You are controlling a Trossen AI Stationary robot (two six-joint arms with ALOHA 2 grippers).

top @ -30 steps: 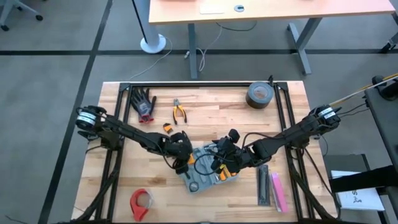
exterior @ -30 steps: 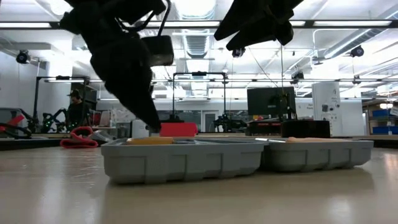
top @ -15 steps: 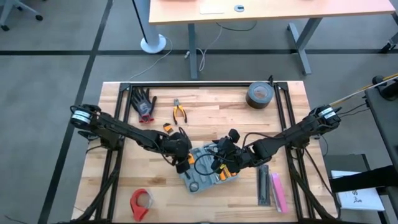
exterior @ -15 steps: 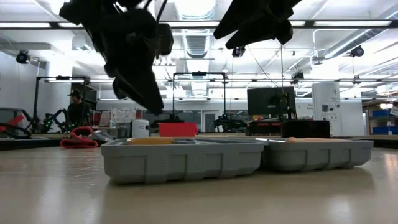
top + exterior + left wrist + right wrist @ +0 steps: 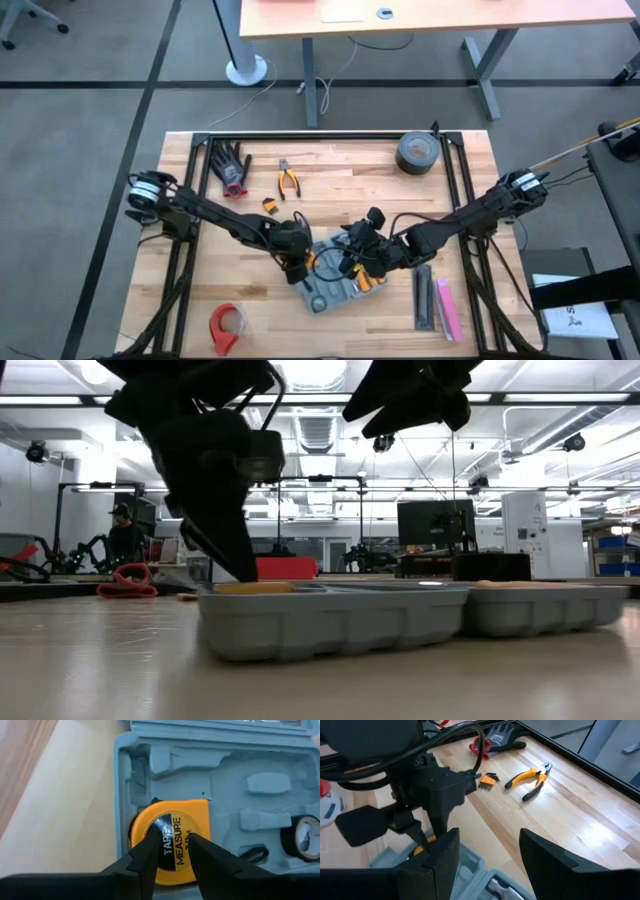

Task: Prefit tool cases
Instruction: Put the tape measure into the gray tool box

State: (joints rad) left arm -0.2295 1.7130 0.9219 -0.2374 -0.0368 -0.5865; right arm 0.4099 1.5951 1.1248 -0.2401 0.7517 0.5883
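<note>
The blue-grey tool case (image 5: 330, 290) lies open and flat on the wooden table, its moulded tray (image 5: 260, 775) facing up. A yellow tape measure (image 5: 172, 820) sits in a slot at the tray's left end, and a black tape roll (image 5: 302, 835) sits in another slot. My left gripper (image 5: 175, 851) points steeply down onto the tape measure, fingers a narrow gap apart. My right gripper (image 5: 487, 862) hangs half open above the case's right half (image 5: 357, 258), clear of it. My left gripper comes slanting down from the table's left. Both fingertips (image 5: 150, 849) are set on the tape measure's flat top face (image 5: 172, 840), and the label shows in the narrow gap between them. Nothing is pinched. The tape measure lies in its slot in the case, level with the rim (image 5: 250, 587).
On the far left lie a black-and-red glove (image 5: 232, 165), orange pliers (image 5: 288, 180) and a small orange piece (image 5: 270, 205). A dark tape roll (image 5: 416, 152) stands far right, a red tape roll (image 5: 226, 325) near left. Black and pink bars (image 5: 437, 300) lie right of the case.
My left gripper rose a little, then came back down onto the tape measure, rolling its wrist. The tool case has slid a little toward the table's right and near edges. My right arm has kept still.
</note>
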